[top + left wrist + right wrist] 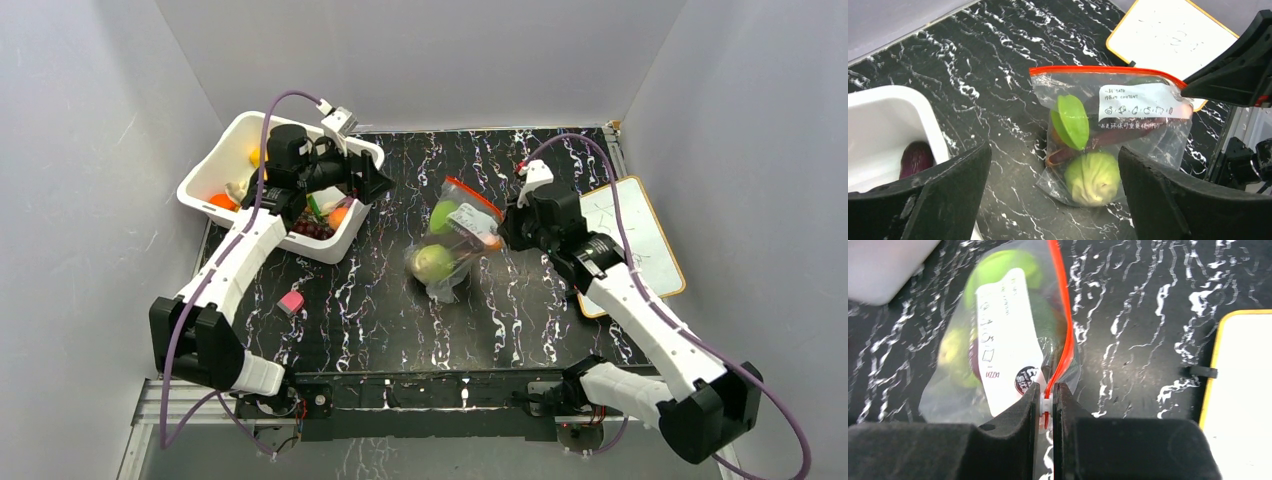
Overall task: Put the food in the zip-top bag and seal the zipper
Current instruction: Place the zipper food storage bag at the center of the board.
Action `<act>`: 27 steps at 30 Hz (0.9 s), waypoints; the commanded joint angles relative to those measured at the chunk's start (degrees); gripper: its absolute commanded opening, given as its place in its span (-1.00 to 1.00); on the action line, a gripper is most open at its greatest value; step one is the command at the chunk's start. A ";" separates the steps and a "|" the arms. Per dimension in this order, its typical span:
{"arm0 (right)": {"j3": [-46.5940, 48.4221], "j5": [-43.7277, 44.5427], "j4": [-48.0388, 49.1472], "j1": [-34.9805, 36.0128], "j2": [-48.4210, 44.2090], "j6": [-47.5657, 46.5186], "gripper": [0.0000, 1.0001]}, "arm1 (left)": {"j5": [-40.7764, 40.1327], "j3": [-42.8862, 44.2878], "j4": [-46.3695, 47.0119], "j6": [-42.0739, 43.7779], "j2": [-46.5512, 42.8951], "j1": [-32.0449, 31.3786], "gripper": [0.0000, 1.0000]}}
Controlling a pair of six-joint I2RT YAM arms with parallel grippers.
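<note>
Zip-top bag [455, 245] is sitting near the middle of the black marbled table [380, 300], propped up with its red-orange zipper [1063, 305] on top. Inside, a pale-green cabbage [1093, 177] and a green piece [1070, 120] are showing through the plastic. The right gripper [1047, 402] is pinching the zipper's end between nearly closed jaws. The left gripper [375, 180] is hovering by the white bin [215, 165], jaws spread wide, holding nothing.

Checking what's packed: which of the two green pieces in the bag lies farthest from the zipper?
The round, ridged pale-green cabbage, at the closed end of the bag; the smooth brighter-green piece lies nearer the red-orange zipper.
</note>
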 commanded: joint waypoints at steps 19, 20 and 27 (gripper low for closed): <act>6.23 7.38 9.33 -3.06 4.06 0.83 0.86 | -17.08 -3.24 -8.51 -5.78 -11.95 -0.07 0.97; 6.46 6.75 8.79 -3.06 3.14 1.70 0.95 | -17.59 -3.46 -8.29 -6.45 -12.33 -0.11 0.97; 7.32 7.47 4.29 -3.07 -3.42 13.80 0.96 | -19.81 -4.28 -8.11 -15.97 -15.27 -0.49 0.97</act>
